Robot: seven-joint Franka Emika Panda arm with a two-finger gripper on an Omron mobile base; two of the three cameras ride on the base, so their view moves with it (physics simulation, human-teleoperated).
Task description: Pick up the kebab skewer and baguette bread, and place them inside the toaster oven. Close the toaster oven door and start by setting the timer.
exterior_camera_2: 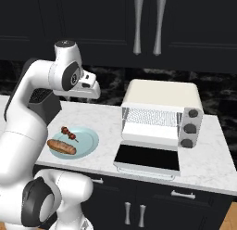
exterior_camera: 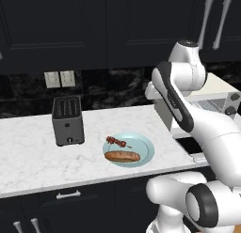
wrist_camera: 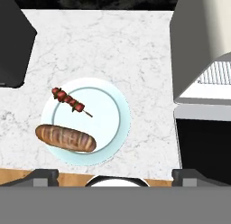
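A: Start with the big things. What carries everything?

B: A white marble counter [exterior_camera_2: 208,145] under dark upper cabinets [exterior_camera_2: 115,25]. The arm [exterior_camera: 176,103] rises from the base, folds at the elbow and holds its hand high above the counter, aimed straight down over the gap between plate and oven.

A: And the oven?

B: The toaster oven [exterior_camera_2: 162,97], cream-white, stands on the counter to the right of the plate. The toaster oven door [exterior_camera_2: 147,158] is dropped flat toward the counter edge, dark glass facing up, and the wire rack [exterior_camera_2: 150,118] inside is exposed. Three dark knobs run down its right side.

A: Anything on the other side?

B: A dark grey slot toaster [exterior_camera: 68,120], left of the plate and apart from it.

A: The food?

B: Both pieces lie on a pale blue plate [wrist_camera: 117,110] near the front edge. The baguette bread [wrist_camera: 66,137] lies across the near side, the kebab skewer [wrist_camera: 69,101] just behind it, apart from the loaf.

A: The gripper?

B: The gripper [wrist_camera: 115,177] has its jaws spread wide, nothing between them, well above the plate.
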